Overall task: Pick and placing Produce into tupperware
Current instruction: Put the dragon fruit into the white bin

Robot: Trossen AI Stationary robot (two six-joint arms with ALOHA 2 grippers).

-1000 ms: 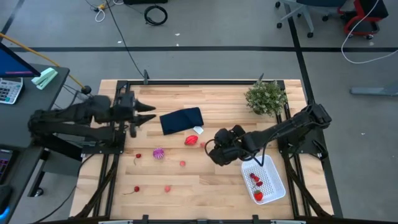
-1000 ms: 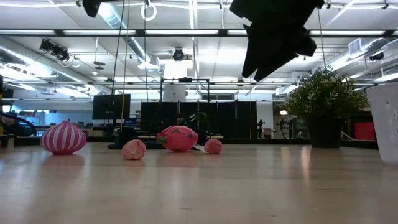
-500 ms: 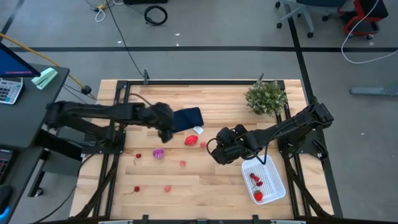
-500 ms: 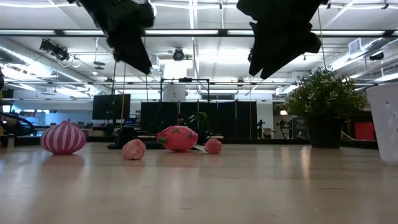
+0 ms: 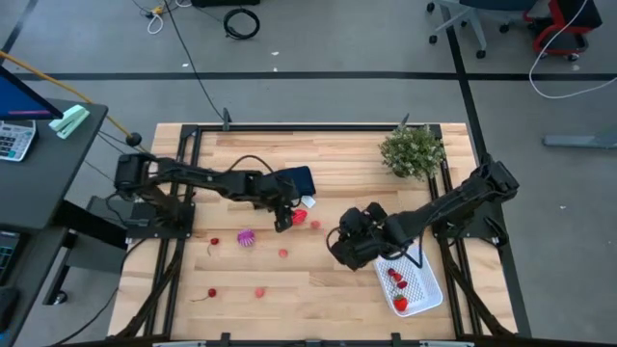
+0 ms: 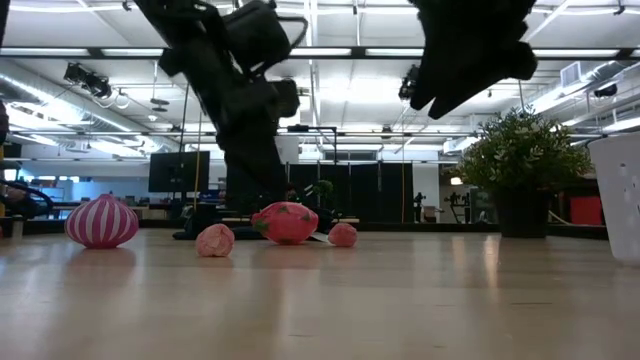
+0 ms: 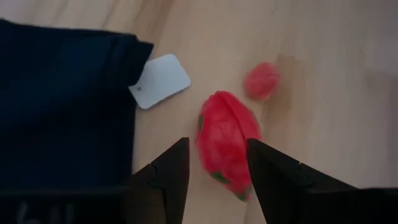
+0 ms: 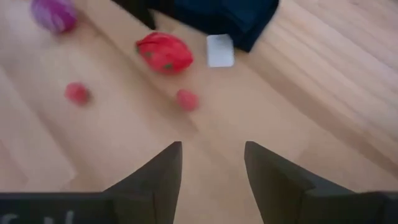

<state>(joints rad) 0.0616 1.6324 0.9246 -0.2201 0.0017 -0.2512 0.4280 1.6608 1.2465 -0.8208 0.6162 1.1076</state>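
Observation:
The bigger red piece (image 5: pixel 298 217) (image 7: pixel 225 144) lies on the wooden table beside the navy cloth (image 5: pixel 285 185). My left gripper (image 5: pixel 286 221) (image 7: pixel 214 171) is open and tipped down over this piece. No touch shows. The purple striped ball (image 5: pixel 246 238) (image 6: pixel 102 222) and small pink bits (image 5: pixel 283 253) (image 5: pixel 314 225) rest on the table. My right gripper (image 5: pixel 339 238) (image 8: pixel 211 167) hangs open above bare wood with nothing between its fingers, just left of the white tupperware (image 5: pixel 420 294), which holds red pieces (image 5: pixel 396 280).
A green bushy plant (image 5: pixel 413 149) stands at the far right corner. A white tag (image 5: pixel 308 201) lies by the cloth. More small red bits (image 5: pixel 211 293) (image 5: pixel 259 292) lie toward the near left. Open wood lies between the two grippers and along the near edge.
My left gripper has swung out from the table's left side toward the middle. It has come down and tipped its fingers downward, and it now is above the bigger red piece. My right gripper has drifted slightly toward the near edge. No produce has moved.

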